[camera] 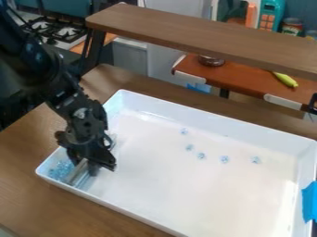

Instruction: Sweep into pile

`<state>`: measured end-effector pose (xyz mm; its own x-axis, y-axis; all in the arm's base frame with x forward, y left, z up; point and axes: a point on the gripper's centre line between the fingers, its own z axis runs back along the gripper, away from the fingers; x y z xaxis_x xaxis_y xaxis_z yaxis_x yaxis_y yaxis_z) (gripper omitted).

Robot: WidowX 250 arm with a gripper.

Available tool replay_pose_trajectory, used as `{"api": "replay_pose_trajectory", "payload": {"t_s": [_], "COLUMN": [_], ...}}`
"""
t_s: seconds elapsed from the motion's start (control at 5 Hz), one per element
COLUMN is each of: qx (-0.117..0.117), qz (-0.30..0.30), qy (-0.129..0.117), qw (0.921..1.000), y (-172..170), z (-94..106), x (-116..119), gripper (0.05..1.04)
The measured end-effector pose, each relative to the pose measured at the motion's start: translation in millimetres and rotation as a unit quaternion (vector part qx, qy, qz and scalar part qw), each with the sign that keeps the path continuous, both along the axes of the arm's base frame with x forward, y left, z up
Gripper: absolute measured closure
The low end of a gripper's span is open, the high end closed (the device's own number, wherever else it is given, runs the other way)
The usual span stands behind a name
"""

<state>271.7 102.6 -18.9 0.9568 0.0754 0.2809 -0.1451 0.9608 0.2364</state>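
Inside the tray (192,115), near its left edge, the claw (93,167) grips a scraper (77,173) (roomier rightward).

- brown wooden table (28,190) under everything in the foreground
- long wooden shelf board (204,39) running at a slant across the upper part, raised up over the stuff behind
- reddish-brown countertop (241,83) behind the table, kinda pale trim at its corners
- dark, shiny round thing (210,60) sitting on that countertop, can't tell what it is
- yellow-green banana-looking thing (285,79) on it too, further right
- stovetop (59,28) with black grates, upper left
- teal toy (270,15) with orange squares, top right, orange piece (250,16) just left of it
- jar (291,26) right beside the teal toy
- bright blue tape (309,202) at the right edge
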Motion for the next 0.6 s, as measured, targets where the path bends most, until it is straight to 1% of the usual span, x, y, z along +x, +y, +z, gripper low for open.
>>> {"api": "replay_pose_trajectory", "payload": {"t_s": [0.2, 0.4, 0.6], "qx": [0.001, -0.042, -0.078], "qz": [0.006, 0.034, 0.038], "qy": [-0.001, 0.002, -0.011], "qw": [1.0, 0.9985, 0.9962], "y": [6, -11, -52], "z": [2.6, 13.8, 31.0], "x": [-6, -1, 28], "gripper": [0.701, 0.701, 0.701]}}
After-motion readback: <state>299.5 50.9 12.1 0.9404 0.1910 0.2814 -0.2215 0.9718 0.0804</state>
